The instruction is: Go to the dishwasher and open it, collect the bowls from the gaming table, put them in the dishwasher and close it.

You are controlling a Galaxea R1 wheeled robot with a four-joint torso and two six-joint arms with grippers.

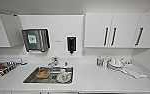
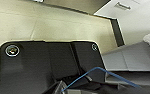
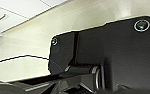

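I face a white kitchen counter (image 1: 96,80) with a steel sink (image 1: 49,75) set into it. A thin dark strip (image 1: 102,93) runs just under the counter's front edge at the right; I cannot tell whether it is the dishwasher. The bowls and the gaming table are out of view. In the left wrist view, the dark mass of my left gripper (image 2: 66,88) hangs low over a beige tiled floor (image 2: 41,25). My right gripper (image 3: 73,82) hangs over the same floor (image 3: 28,47) in the right wrist view.
The sink holds an orange-brown item (image 1: 42,73) and a white dish (image 1: 63,77). White stacked dishes (image 1: 115,63) and a folded cloth (image 1: 134,70) lie at the right. On the wall hang a towel dispenser (image 1: 36,39), a soap dispenser (image 1: 71,44) and white cabinets (image 1: 121,30).
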